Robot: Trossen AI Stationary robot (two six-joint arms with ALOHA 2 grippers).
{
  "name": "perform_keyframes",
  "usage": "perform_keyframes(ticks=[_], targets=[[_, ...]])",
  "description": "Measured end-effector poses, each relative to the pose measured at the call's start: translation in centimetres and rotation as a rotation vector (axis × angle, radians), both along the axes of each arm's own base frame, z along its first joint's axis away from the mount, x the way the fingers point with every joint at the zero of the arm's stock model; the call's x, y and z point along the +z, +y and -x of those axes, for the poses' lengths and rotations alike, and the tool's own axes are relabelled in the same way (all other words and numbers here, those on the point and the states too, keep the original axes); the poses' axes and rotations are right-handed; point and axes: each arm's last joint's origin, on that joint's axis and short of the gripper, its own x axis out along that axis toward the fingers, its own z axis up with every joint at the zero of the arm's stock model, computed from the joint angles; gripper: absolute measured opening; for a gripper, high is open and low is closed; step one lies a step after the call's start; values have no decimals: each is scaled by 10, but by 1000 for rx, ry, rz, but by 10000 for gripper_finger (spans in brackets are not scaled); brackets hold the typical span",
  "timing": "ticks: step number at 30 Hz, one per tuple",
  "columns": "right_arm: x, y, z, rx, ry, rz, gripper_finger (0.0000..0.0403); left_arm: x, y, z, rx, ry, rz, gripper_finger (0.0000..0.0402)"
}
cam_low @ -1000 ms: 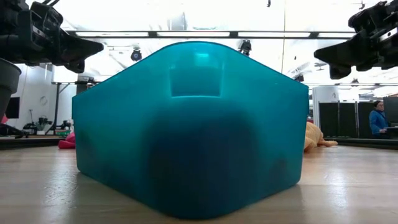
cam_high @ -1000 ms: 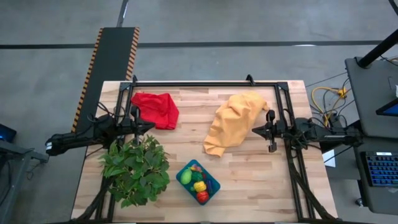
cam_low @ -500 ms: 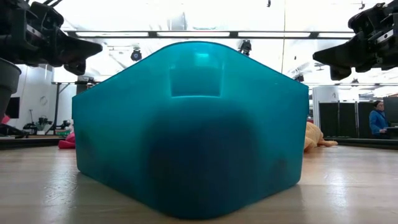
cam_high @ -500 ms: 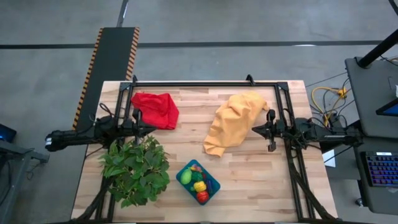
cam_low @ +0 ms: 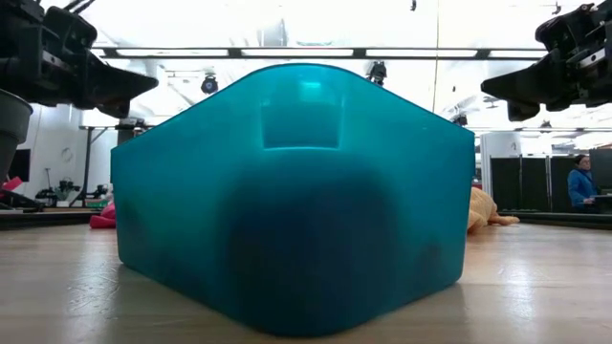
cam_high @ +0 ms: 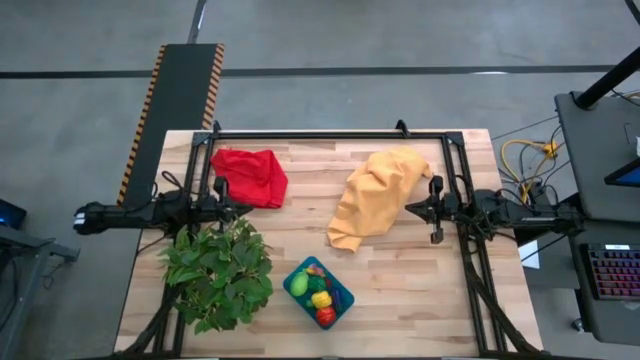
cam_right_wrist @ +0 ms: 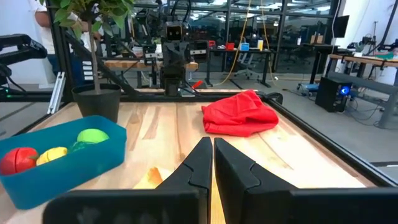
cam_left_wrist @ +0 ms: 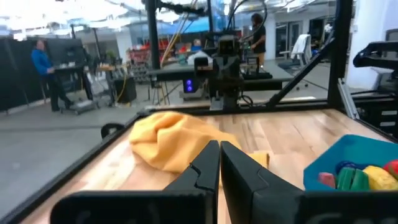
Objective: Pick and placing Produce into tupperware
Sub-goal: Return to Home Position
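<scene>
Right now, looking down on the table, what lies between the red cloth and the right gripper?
The yellow-orange cloth, crumpled on the wood, lies between the red cloth and the right gripper. The high view shows this.

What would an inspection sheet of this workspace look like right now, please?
Surface: wooden table, plain boards between items.
Job's things: teal tupperware beside the potted plant; produce inside it, green, yellow and red pieces showing; none seen loose on the table.
Clutter: red cloth, yellow-orange cloth, potted plant.
Grippers: left gripper shut, empty, between red cloth and plant; right gripper shut, empty, beside the yellow-orange cloth.
Cables: yellow cables off the table's right side.
Surroundings: person in blue behind the table; keyboard at right.
</scene>
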Motion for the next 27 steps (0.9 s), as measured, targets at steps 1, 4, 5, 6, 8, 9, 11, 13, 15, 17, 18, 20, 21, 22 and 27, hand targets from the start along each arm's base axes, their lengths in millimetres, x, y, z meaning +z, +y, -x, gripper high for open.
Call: perform_keyframes(ticks=[1, 4, 5, 6, 8, 9, 11, 13, 15, 17, 18, 20, 21, 22, 27], targets=[[0, 0, 0, 0, 0, 3, 9, 0, 0, 0, -5, -3, -13, 0], [0, 0, 0, 0, 0, 6, 8, -2, 0, 1, -10, 25, -30, 0], [0, 0, 0, 1, 0, 8, 8, -2, 0, 1, -9, 22, -32, 0], [0, 0, 0, 1, 1, 15, 9, -2, 0, 1, -9, 19, -30, 0], [0, 0, 0, 10, 2, 22, 8, -2, 0, 1, -11, 23, -21, 0], [0, 0, 0, 16, 3, 23, 8, -3, 0, 1, -18, 31, -21, 0], [0, 1, 0, 18, 3, 22, 9, -4, -1, 0, -23, 41, -20, 0], [0, 1, 0, 17, 4, 23, 9, -4, -1, 0, -23, 44, -20, 0], [-1, 0, 0, 17, 9, 22, 8, -4, -1, 0, -23, 45, -21, 0], [-1, 0, -1, 8, 15, 28, 9, -4, -1, 0, -22, 43, -21, 0], [-1, 0, -1, 2, 16, 36, 9, -5, -1, 0, -21, 44, -21, 0], [-1, 0, -1, -1, 17, 39, 9, -5, -1, 0, -22, 44, -21, 0], [-1, 0, -1, 0, 16, 37, 9, -5, -1, 0, -22, 44, -21, 0], [-1, 0, -1, 0, 15, 29, 8, -5, -1, 0, -22, 45, -21, 0], [-1, 0, -1, -1, 9, -25, 9, -5, -1, 0, -22, 45, -21, 0]])
